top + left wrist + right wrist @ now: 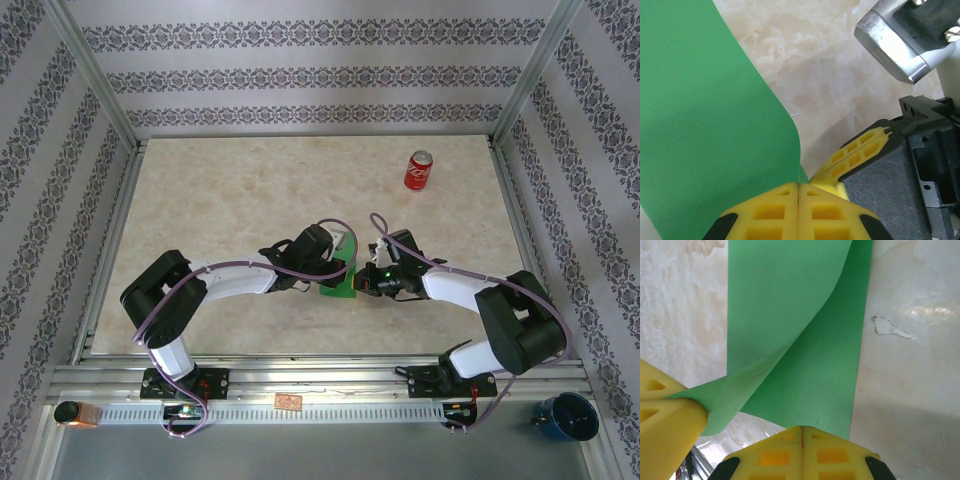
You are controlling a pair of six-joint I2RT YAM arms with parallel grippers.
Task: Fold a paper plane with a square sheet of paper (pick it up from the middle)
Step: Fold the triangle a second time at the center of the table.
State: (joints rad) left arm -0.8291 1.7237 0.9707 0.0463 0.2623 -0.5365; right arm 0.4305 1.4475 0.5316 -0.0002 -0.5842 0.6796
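The square sheet of paper [337, 282] is at the middle of the marbled desk [230, 200], caught between the two arms where they meet. The left fingers [770, 215] are pressed together on one edge of the green sheet. In the left wrist view the paper rises from their seam and sweeps up to the left in a smooth curve. The right fingers [835, 456] are likewise pressed together on the sheet. From their own camera the paper runs away from them in two layers, with the upper, lighter one bent over the darker one beneath.

The two pairs of fingers crowd each other. In the left wrist view the right pair comes in at an angle, its tips just beside the left pair's tips on the paper. The right arm's black and metal wrist housing [920, 165] takes up the space behind. In the right wrist view the left pair pinches the sheet's near-left corner.

A red soda can [419, 171] stands upright towards the far right of the desk, well apart from the paper and both arms. A blue cup [570, 415] sits off the desk at the near right corner, beyond the aluminium rail [320, 372]. A pale scuff [887, 327] marks the desk just right of the sheet.
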